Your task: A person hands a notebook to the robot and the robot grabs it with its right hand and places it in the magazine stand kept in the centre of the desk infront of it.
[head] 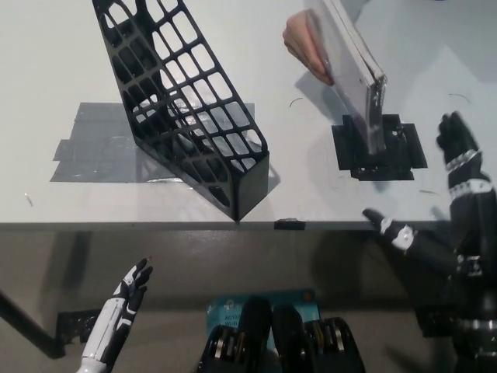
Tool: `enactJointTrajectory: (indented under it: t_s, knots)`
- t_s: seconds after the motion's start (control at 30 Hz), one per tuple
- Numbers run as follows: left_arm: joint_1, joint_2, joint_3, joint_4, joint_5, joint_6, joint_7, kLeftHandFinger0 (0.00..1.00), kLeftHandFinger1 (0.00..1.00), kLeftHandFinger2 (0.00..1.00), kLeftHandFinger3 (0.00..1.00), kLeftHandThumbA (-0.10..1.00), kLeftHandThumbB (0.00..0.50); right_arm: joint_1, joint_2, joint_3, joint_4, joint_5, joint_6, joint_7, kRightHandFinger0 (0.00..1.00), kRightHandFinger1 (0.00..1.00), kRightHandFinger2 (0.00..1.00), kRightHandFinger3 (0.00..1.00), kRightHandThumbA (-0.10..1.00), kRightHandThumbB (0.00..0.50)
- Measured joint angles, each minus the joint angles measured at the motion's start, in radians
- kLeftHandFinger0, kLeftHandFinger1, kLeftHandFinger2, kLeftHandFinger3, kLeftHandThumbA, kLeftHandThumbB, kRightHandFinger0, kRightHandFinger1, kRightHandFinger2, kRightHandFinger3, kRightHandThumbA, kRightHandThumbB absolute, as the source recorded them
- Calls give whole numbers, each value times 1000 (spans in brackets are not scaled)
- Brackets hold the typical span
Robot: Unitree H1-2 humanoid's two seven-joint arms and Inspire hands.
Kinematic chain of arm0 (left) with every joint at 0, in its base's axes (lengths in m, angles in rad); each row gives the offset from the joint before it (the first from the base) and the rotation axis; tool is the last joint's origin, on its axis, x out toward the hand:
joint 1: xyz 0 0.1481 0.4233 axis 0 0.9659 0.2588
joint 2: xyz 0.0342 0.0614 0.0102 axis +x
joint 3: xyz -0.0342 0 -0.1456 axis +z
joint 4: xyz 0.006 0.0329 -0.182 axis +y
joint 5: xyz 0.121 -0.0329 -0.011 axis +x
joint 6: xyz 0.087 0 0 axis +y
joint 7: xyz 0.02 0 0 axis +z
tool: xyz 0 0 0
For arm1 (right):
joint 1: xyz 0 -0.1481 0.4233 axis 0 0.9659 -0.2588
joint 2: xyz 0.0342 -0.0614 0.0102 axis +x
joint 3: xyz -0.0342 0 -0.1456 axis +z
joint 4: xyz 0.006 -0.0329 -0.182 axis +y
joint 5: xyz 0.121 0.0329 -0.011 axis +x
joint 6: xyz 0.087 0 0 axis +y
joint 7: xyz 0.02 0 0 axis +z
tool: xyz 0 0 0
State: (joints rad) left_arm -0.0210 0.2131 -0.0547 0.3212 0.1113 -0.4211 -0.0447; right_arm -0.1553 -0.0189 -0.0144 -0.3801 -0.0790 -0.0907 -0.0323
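A person's hand (304, 43) holds a grey notebook (359, 74) edge-up above the desk at the upper right, its lower corner over a black tape patch (396, 151). My black right hand (446, 210) is raised at the right edge of the desk, open, with fingers spread just right of and below the notebook, not touching it. The black mesh magazine stand (186, 109) stands tilted on the desk centre-left, with nothing seen inside. My white left hand (120, 315) rests low at the lower left, open.
The white desk (62, 202) has its front edge running across the middle of the view. Grey tape patches (93, 148) lie under the stand. Dark floor lies below the desk edge.
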Motion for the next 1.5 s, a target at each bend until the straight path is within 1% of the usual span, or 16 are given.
enactJointTrajectory:
  t_s: [0.17, 0.33, 0.47, 0.63, 0.73, 1.0, 1.07, 1.13, 1.2, 1.23, 1.27, 1.3, 1.33, 1.37, 1.4, 1.5]
  knots:
    - [0, 0, 2, 0, 0, -4, -1, 1000, 1000, 1000, 1000, 1000, 500, -56, 0, -35, 10, 11, 26, -7, 1000, 1000, 1000, 1000, 1000, 235]
    - [0, 0, 2, 0, 2, -9, -1, 1000, 1000, 1000, 1000, 1000, 500, -104, 0, -49, 49, 11, 43, -14, 1000, 1000, 1000, 1000, 1000, 226]
    - [-1, 0, 2, 0, 3, -10, -1, 1000, 1000, 1000, 1000, 1000, 500, -159, 0, -58, 131, 12, 56, -18, 1000, 1000, 1000, 1000, 1000, 301]
    - [-8, 0, 2, 0, 5, -11, -1, 1000, 1000, 1000, 1000, 1000, 500, -248, -4, -62, 258, 10, 79, -23, 1000, 1000, 1000, 1000, 1000, 328]
    - [-18, 1, 2, 0, 7, -11, -2, 1000, 1000, 1000, 1000, 1000, 500, -307, -5, -62, 332, 7, 86, -29, 1000, 1000, 1000, 1000, 1000, 312]
    - [-35, 2, 2, -1, 14, -11, -2, 1000, 1000, 1000, 1000, 1000, 500, -395, -8, -52, 406, -16, 93, -42, 1000, 1000, 1000, 1000, 1000, 334]
    - [-36, 2, 2, -1, 15, -11, -3, 1000, 1000, 1000, 1000, 1000, 500, -412, -13, -45, 428, -27, 94, -46, 1000, 1000, 1000, 1000, 1000, 308]
    - [-37, 2, 2, -1, 16, -11, -3, 1000, 1000, 1000, 1000, 1000, 500, -425, -19, -44, 447, -35, 94, -49, 1000, 1000, 1000, 1000, 1000, 311]
    - [-39, 3, 2, -1, 16, -11, -4, 1000, 1000, 1000, 1000, 1000, 500, -446, -26, -44, 479, -39, 93, -52, 1000, 1000, 1000, 1000, 947, 238]
    - [-41, 3, 2, -1, 17, -11, -6, 1000, 1000, 1000, 1000, 1000, 500, -469, -30, -51, 524, -37, 87, -57, 1000, 1000, 1000, 1000, 929, 231]
    - [-42, 3, 2, -1, 17, -11, -6, 1000, 1000, 1000, 1000, 1000, 500, -478, -30, -58, 543, -34, 83, -59, 744, 788, 843, 837, 906, 73]
    - [-43, 3, 2, -2, 17, -11, -8, 1000, 1000, 1000, 1000, 1000, 500, -488, -29, -66, 561, -31, 80, -62, 528, 605, 687, 695, 896, 94]
    - [-44, 3, 2, -2, 17, -11, -10, 1000, 1000, 1000, 1000, 1000, 500, -496, -29, -74, 575, -27, 80, -64, 44, 58, 75, 84, 913, 23]
    - [-44, 3, 2, -2, 17, -11, -12, 1000, 1000, 1000, 1000, 1000, 500, -499, -29, -78, 583, -23, 79, -67, 2, 2, 3, 3, 945, 1]
    - [-44, 4, 2, -2, 17, -11, -13, 1000, 1000, 1000, 1000, 1000, 500, -501, -29, -80, 588, -21, 78, -71, 0, 0, 0, 0, 1000, 41]
    - [-48, 5, 2, -1, 18, -11, -14, 1000, 1000, 1000, 1000, 1000, 500, -503, -28, -82, 603, -20, 79, -82, 0, 0, 0, 0, 1000, 84]
